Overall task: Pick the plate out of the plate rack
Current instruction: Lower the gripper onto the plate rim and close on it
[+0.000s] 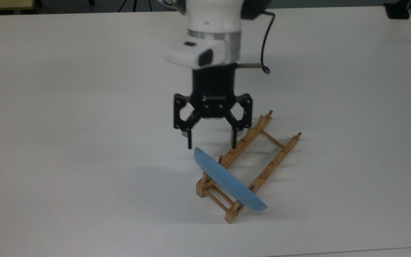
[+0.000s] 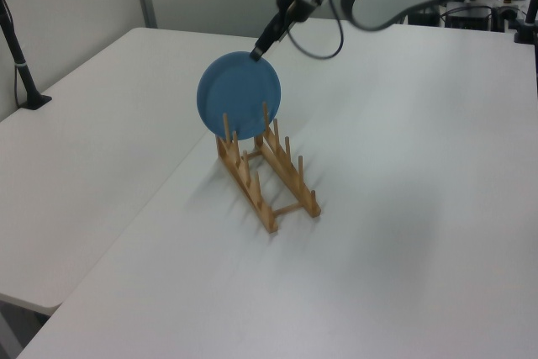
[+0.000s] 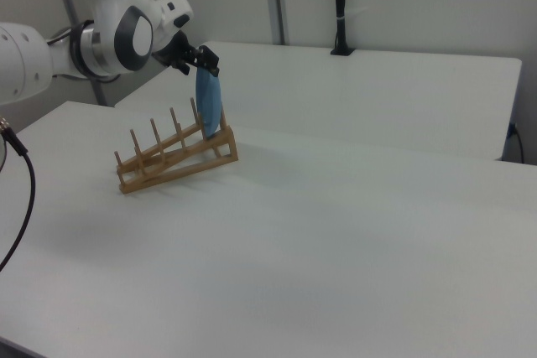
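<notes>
The light-blue plate (image 1: 228, 181) stands upright on edge in the end slot of the light-wood plate rack (image 1: 259, 157); the left view shows its round face (image 2: 239, 95), the right view its thin edge (image 3: 208, 102). My black gripper (image 1: 211, 144) hangs open just above the plate's top rim, its two fingers spread wide, one near the rim's tip and one over the rack's pegs. In the left view the gripper (image 2: 261, 48) sits at the plate's upper right edge. The rack (image 3: 172, 159) has nothing else in its slots.
The white table (image 1: 66, 125) spreads wide around the rack. A second white table (image 2: 92, 124) adjoins it on the left view's left, with a black post (image 2: 18, 56) on it. A black cable (image 1: 264, 46) trails from the arm.
</notes>
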### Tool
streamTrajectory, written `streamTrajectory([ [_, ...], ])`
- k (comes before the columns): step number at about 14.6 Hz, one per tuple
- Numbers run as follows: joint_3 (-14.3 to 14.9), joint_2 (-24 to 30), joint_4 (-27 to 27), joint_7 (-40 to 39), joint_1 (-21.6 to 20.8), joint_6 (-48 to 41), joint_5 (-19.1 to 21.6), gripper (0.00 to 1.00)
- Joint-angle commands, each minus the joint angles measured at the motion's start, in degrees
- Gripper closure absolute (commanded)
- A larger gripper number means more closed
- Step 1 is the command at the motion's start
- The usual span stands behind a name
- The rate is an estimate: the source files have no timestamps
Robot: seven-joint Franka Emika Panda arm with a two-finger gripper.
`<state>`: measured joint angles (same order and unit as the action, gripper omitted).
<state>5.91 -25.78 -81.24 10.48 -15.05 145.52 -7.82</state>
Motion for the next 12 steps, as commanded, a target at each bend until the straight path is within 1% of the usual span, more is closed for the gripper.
streamTrajectory([
  [1, 2.09, -2.52, 3.28, -0.2, -2.44, 1.34, -3.07, 0.2],
  [3, 2.09, -3.48, 3.28, -0.03, -2.44, 1.43, -7.71, 0.29],
  [4, 2.0, -3.74, 3.19, -0.11, -2.36, 1.52, -9.04, 0.34],
  [5, 2.0, -3.83, 3.19, -0.2, -2.27, 1.43, -10.28, 0.36],
  [6, 2.0, -3.84, 3.19, -0.2, -2.09, 1.43, -11.24, 0.37],
  [8, 2.09, -3.84, 3.19, -0.38, -1.92, 1.43, -11.69, 0.37],
  [9, 2.09, -3.84, 3.1, -0.46, -1.92, 1.43, -11.78, 0.42],
  [10, 2.09, -4.1, 3.02, -0.73, -2.0, 1.43, -12.57, 0.55],
  [11, 2.09, -4.1, 2.93, -0.64, -2.0, 1.43, -13.53, 0.64],
  [12, 2.09, -4.1, 2.93, -0.64, -2.0, 1.43, -13.97, 0.68],
])
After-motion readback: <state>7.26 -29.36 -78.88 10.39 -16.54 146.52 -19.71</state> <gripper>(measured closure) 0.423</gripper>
